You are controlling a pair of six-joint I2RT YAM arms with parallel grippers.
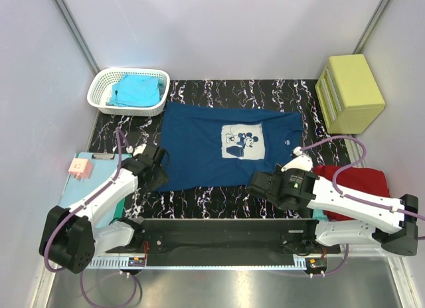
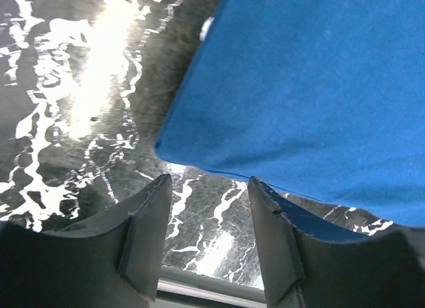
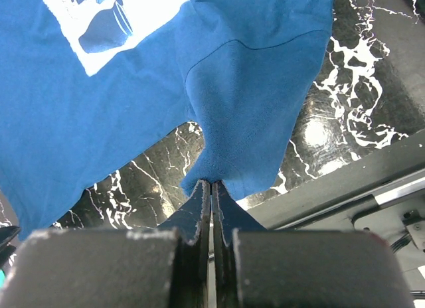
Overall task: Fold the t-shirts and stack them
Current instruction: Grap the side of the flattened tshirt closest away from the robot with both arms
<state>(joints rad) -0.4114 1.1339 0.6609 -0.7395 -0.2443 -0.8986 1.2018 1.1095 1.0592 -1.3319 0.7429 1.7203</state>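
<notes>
Navy t-shirt (image 1: 199, 155) spread flat, pale mouse print (image 1: 240, 141) facing up; right gripper (image 3: 212, 187) pinches its five-o'clock edge, left gripper (image 2: 209, 188) jaws half-open at seven o'clock.

Navy t-shirt (image 1: 196, 149) with a pale square cartoon-mouse print (image 1: 240, 141); turquoise t-shirt (image 1: 136, 90); red t-shirt (image 1: 355, 178); white lattice basket (image 1: 99, 89); black tabletop (image 1: 219, 92) veined white; yellow-green drawer box (image 1: 350, 92); pale teal clipboard (image 1: 78, 186); pink tag (image 1: 80, 167)

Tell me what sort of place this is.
Probably a robotics lab's test cell, not a home: plain white panels wall in a marble-patterned table, the left arm and right arm are bolted to its near edge, and a navy t-shirt lies spread for folding.
</notes>
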